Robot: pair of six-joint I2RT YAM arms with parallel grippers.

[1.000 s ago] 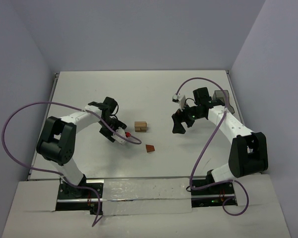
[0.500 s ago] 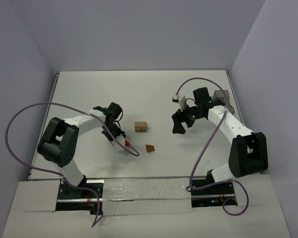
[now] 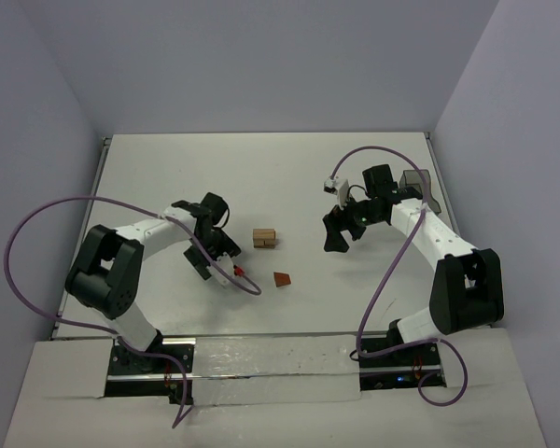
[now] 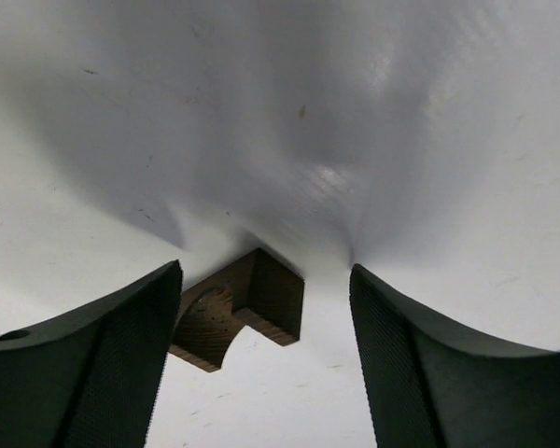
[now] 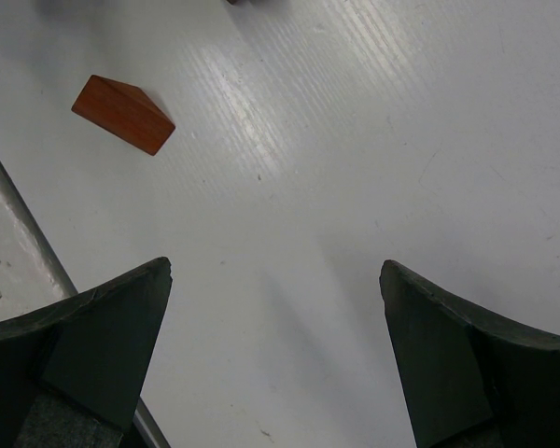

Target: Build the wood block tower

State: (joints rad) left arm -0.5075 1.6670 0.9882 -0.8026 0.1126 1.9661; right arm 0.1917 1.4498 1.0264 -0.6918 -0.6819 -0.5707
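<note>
Where the left gripper (image 4: pixel 264 280) stands: low over the white table (image 3: pixel 289 177), its jaws parted and clamping nothing.
Between its fingers: a small dark arch-cut block (image 4: pixel 238 313) lies on the table. It sits close to one finger (image 4: pixel 121 364), with bare table showing before the other. Whether it touches the near finger I cannot tell.
Just changed: half a second back these jaws were partly open, and now they stand wider apart. Seen from above, the left wrist has turned and sunk a little toward the near edge.
Unchanged: the right arm, the tan blocks and the wedge sit exactly where they were a second ago.
Meaning for the task: this looks like a grip that closed and was let go, or missed. The arch-cut block is on the table rather than lifted, so a fresh, better-centred close seems needed before it can be carried anywhere.
Right gripper (image 5: pixel 275 273): spread wide and empty, hovering over bare table well to the right of the blocks.
Tan blocks (image 3: pixel 265 239): a small cluster mid-table between the two arms — the start of the wood block tower. The pieces are too small to count.
Reddish-brown wedge (image 5: pixel 123 114): lying alone on the table, nearer the arm bases than the tan blocks and apart from them — not yet placed.
</note>
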